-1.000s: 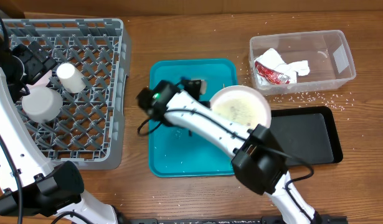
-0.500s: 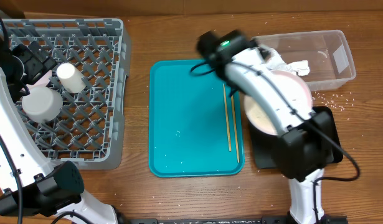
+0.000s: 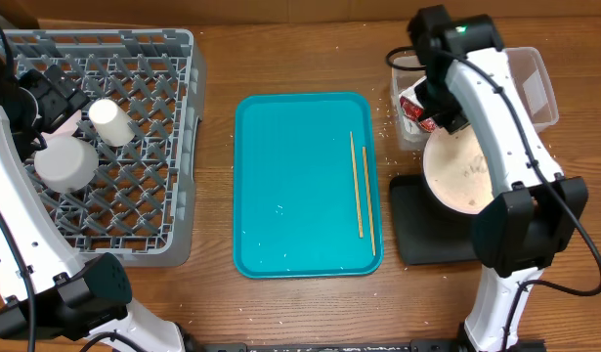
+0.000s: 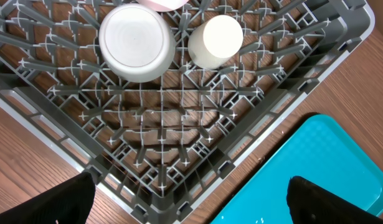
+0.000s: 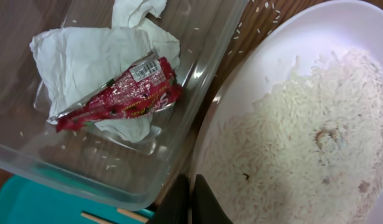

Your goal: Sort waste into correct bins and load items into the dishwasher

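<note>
Gripping the rim of a wide white plate (image 3: 458, 181) with its jaws pinched tight on the edge, the right gripper (image 5: 192, 198) holds the dish above the far left corner of the black tray (image 3: 417, 240), toward the desk's right edge. A thick layer of rice grains (image 5: 291, 143) clings to the plate's face. Just beside it, in the desk's far right corner, stands the clear tub (image 3: 539, 83), holding crumpled napkins (image 5: 85, 56) and a red wrapper (image 5: 119, 93). The job now appears to be shedding the rice into the tray. That calls for moving the plate further over the tray's middle before tipping it steeply, since its rim sits close to the tub wall and grains could spill into the paper waste or onto the wood. Sticky grains may need a shake. At the desk's far left corner, the left gripper (image 4: 190, 186) hangs with jaws spread wide and empty above the grey dish rack (image 3: 173, 147), where a cup (image 3: 111, 121) and an upturned bowl (image 3: 65, 161) sit. Two chopsticks (image 3: 359, 186) lie along the right edge of the teal tray (image 3: 290, 186).
</note>
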